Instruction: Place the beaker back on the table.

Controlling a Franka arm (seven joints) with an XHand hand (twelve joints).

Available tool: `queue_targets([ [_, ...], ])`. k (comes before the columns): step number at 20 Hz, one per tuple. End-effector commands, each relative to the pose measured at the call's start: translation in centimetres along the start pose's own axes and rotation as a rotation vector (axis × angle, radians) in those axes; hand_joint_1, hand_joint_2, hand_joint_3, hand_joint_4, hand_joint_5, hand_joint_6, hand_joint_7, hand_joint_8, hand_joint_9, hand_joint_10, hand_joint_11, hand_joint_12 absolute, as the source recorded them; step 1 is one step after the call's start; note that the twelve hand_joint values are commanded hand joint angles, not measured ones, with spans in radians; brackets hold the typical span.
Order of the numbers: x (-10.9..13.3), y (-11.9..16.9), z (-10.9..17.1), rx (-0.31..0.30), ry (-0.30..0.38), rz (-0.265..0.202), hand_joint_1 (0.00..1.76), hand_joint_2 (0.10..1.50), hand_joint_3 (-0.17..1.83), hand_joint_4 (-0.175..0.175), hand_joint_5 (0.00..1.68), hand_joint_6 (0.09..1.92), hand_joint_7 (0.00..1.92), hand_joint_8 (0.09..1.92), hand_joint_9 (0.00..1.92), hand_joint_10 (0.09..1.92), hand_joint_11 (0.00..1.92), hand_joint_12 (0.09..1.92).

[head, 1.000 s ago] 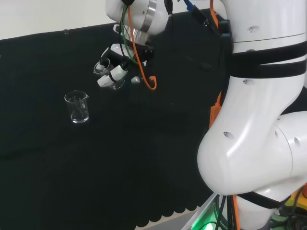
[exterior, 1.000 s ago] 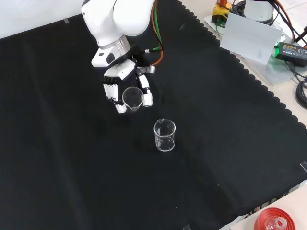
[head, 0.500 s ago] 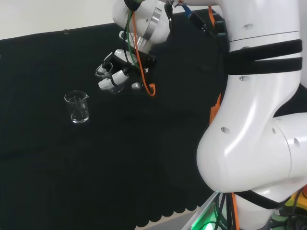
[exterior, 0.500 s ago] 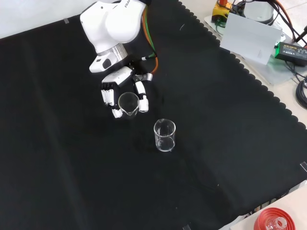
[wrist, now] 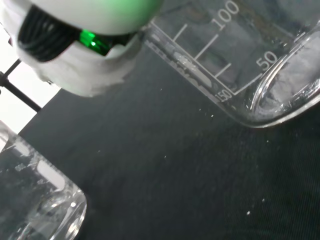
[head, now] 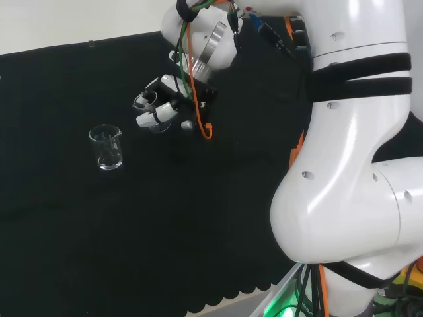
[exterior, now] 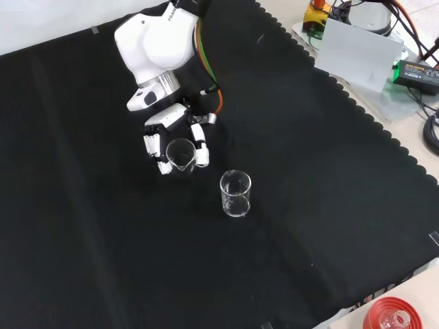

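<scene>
A small clear glass beaker (exterior: 180, 154) sits inside my hand (exterior: 162, 130), whose fingers and thumb curl round its sides. In the head view the held beaker (head: 151, 112) hangs a little above the black cloth, under the hand (head: 166, 99). The wrist view shows the beaker's wall (wrist: 235, 65) with white scale marks close up, and part of the hand (wrist: 75, 45) with a green light. A second clear beaker (exterior: 235, 194) stands upright on the cloth just beyond the hand's fingertips; it is left of the hand in the head view (head: 107, 146) and at the wrist view's corner (wrist: 35, 210).
The black cloth (exterior: 103, 260) stretches wide around both beakers. Beyond its scalloped edge lie a white box (exterior: 360, 55) and cables. A red ribbed stand (exterior: 392, 317) sits at the front view's bottom right corner. The arm's white links (head: 350, 165) stand at the head view's right.
The hand with its beaker has sunk toward the cloth and shifted slightly away from the standing beaker. The standing beaker has not moved.
</scene>
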State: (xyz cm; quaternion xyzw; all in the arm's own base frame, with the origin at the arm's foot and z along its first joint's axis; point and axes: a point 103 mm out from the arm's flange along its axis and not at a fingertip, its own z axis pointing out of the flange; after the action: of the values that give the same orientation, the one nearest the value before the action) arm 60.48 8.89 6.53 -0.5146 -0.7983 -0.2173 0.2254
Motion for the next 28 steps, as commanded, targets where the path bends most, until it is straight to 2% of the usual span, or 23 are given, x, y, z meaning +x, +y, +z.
queue_targets([
  [1,-0.5,-0.4,0.5,-0.042,0.006,0.004,1.32,0.73,0.43,-0.175,1.41,0.3,1.5,0.16,1.64,0.09,1.22,0.81],
  [6,-0.5,-0.6,0.8,-0.063,0.024,0.001,1.32,0.73,0.43,-0.175,1.41,0.3,1.5,0.16,1.64,0.09,1.22,0.81],
  [9,-0.7,-0.6,0.9,-0.074,0.07,0.009,1.32,0.73,0.43,-0.175,1.41,0.3,1.5,0.16,1.64,0.09,1.22,0.81],
  [13,-1.0,-0.5,0.9,-0.074,0.096,0.007,1.32,0.73,0.43,-0.175,1.41,0.3,1.5,0.16,1.64,0.09,1.23,0.82],
  [28,-0.9,-0.3,1.8,-0.025,0.073,-0.002,1.32,0.74,0.42,-0.175,1.41,0.29,1.51,0.16,1.63,0.09,1.23,0.81],
])
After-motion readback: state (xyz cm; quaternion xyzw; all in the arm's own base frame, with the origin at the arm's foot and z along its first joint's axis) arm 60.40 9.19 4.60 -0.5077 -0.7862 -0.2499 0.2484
